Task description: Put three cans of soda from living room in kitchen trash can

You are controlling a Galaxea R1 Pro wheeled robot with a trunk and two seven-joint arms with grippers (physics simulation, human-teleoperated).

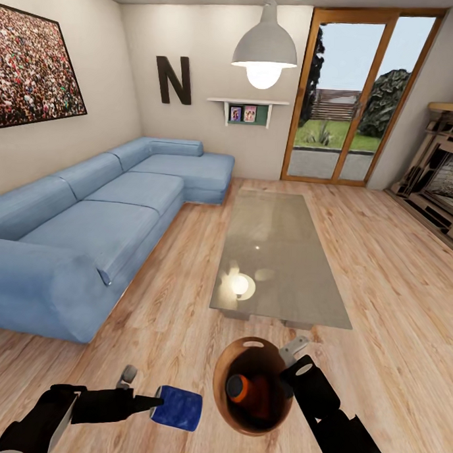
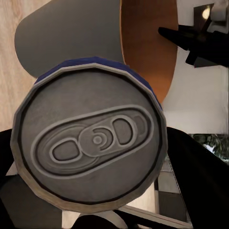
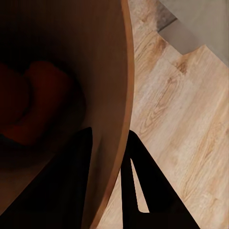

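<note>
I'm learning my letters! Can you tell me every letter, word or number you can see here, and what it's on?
"N": one big dark letter on the pale wall above the blue sofa.
The small pictures on the wall shelf: too small to read.
The blue can in the left gripper: no words visible; its silvery end bears no print.

We see the dark blue cylindrical soda can (image 1: pixel 178 407) with silvery grey ends lying sideways, clamped in our left hand (image 1: pixel 154 406) just beside the bin; its pull-tab end (image 2: pixel 89 145) faces the left wrist camera. The small round bucket-like trash can (image 1: pixel 226 404), glossy copper-brown inside, is tilted with its mouth up, our right hand (image 3: pixel 112 157) pinching its rim. Inside lies a bright orange soda can (image 1: pixel 244 387) on its side; reddish-orange shapes (image 3: pixel 33 105) show dimly in the right wrist view.
</note>
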